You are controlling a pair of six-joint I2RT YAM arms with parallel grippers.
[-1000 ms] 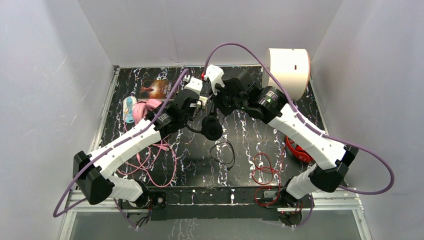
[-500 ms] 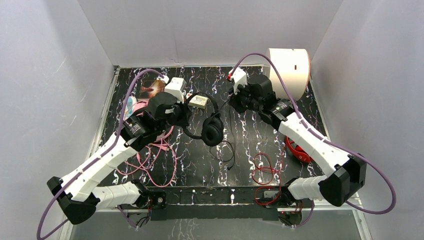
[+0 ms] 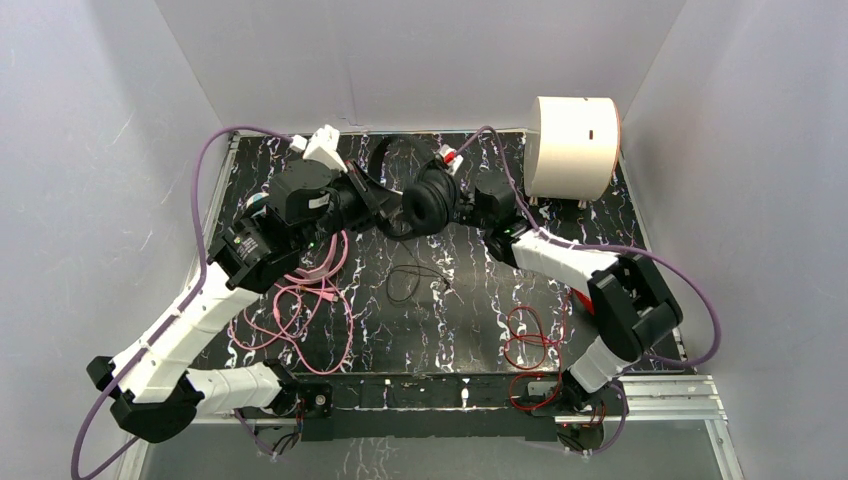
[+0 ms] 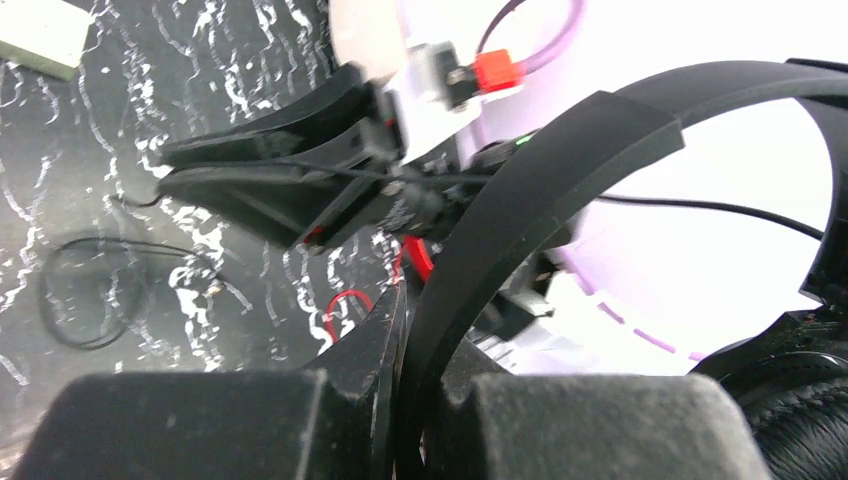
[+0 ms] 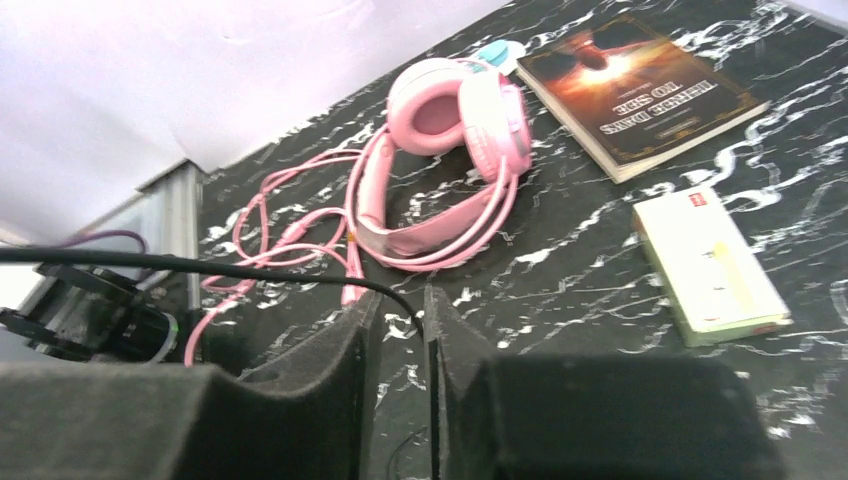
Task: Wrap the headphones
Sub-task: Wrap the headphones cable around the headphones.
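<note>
Left gripper [image 4: 400, 400]: jaws clamped on the headband [image 4: 540, 190] of the black headphones [image 3: 428, 200]. The band comes up from between the pads and arcs away to the right, and one ear cup [image 4: 800, 415] shows at the lower right of the left wrist view. The headset is held up off the table [image 3: 480, 300], over its far middle.

Right gripper [image 5: 402, 305]: jaws a little apart, with a narrow gap. The thin black cable [image 5: 200, 265] comes in from the left and drops into that gap. Cannot tell whether the pads press on it. In the top view this gripper sits just beside the raised ear cup and is mostly hidden behind it.

On the table:
- The slack of the black cable lies in a loose loop near the middle.
- The pink headphones [image 5: 460, 110] lie flat on the left side. The pink cable [image 3: 295, 310] is in a loose tangle toward the near edge.
- The red headphones [image 3: 582, 292] are on the right side, partly hidden behind the right arm. The red cable [image 3: 525, 340] is looped near the right base.
- A book [image 5: 640, 90] lies just beside the pink headset, with a cream box [image 5: 710, 265] near it.
- A white cylinder [image 3: 572, 145] stands at the far right corner.
</note>
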